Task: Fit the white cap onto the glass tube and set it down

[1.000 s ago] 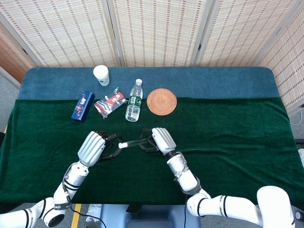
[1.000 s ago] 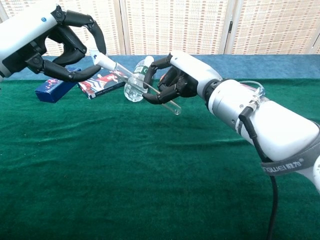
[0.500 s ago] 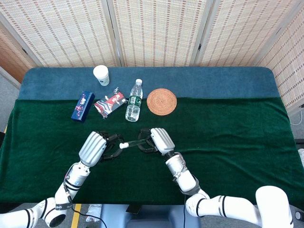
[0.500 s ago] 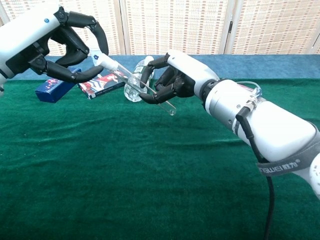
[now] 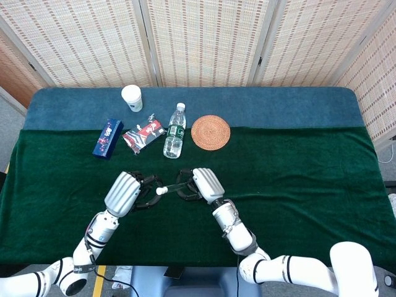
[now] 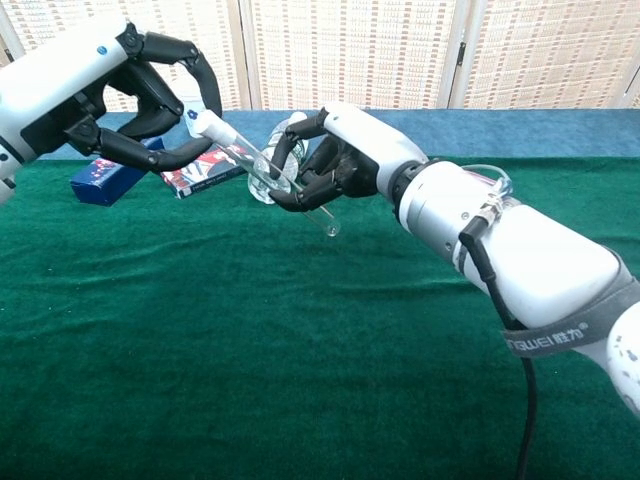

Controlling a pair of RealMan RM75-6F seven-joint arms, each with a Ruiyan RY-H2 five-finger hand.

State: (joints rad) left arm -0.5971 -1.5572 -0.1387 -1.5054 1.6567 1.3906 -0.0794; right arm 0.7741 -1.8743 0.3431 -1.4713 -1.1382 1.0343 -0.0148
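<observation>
The glass tube (image 6: pixel 290 190) slants in the air above the green cloth, also seen as a thin tube (image 5: pixel 175 185) in the head view. My right hand (image 6: pixel 335 160) (image 5: pixel 204 184) grips it around the middle, and the closed lower end sticks out below the fingers. The white cap (image 6: pixel 201 123) (image 5: pixel 160 191) sits at the tube's upper end. My left hand (image 6: pixel 125 95) (image 5: pixel 122 192) pinches this cap between its fingertips. Both hands are raised off the table and almost meet.
Along the back lie a white paper cup (image 5: pixel 132 97), a blue box (image 5: pixel 107 138), a red packet (image 5: pixel 143 133), a water bottle on its side (image 5: pixel 175 130) and a round woven coaster (image 5: pixel 210 132). A green cloth (image 5: pixel 297 185) covers the table.
My right hand has carried the tube a little to the left, toward my left hand. The left hand's fingers have stayed around the cap end.
</observation>
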